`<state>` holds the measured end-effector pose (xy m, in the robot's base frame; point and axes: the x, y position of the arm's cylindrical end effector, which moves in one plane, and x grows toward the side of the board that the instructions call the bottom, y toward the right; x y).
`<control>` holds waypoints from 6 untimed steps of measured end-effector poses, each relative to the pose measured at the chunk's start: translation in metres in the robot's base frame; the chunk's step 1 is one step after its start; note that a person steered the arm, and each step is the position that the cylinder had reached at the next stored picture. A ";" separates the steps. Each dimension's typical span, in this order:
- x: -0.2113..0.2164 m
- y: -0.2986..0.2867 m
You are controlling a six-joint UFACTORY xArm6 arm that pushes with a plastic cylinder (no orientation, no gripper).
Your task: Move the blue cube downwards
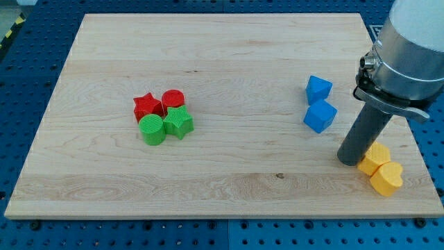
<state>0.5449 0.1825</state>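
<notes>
You saw the blue cube (320, 116) on the right part of the wooden board (222, 62), lying just up and to the view's left of my tip (347, 160), near it but not touching. The cube sat turned, so that one corner pointed toward the view's bottom left; it had no clear long axis, its sides looked about equal. Directly above it, toward the view's top, was a second blue block (318, 89), of a triangular shape, and the two touched or nearly touched; you could not tell which.

There were no jaws on this arm, only the dark rod (364, 135), so nothing was open or clamped; my tip rested on the board. Just to the view's right of my tip lay two yellow blocks (381, 169), touching each other, the upper one partly behind the rod. Their shapes were not clear, the lower one looked like a heart.

Well apart, toward the view's left of my tip, stood a tight group: a red star (146, 106), a red cylinder (173, 99), a green cylinder (152, 129) and a green star-like block (179, 123). No container was on the board.
</notes>
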 end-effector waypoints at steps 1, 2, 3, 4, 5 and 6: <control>-0.001 0.000; -0.026 0.000; -0.045 0.003; -0.046 0.012; -0.061 0.017; -0.075 0.019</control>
<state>0.4699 0.2011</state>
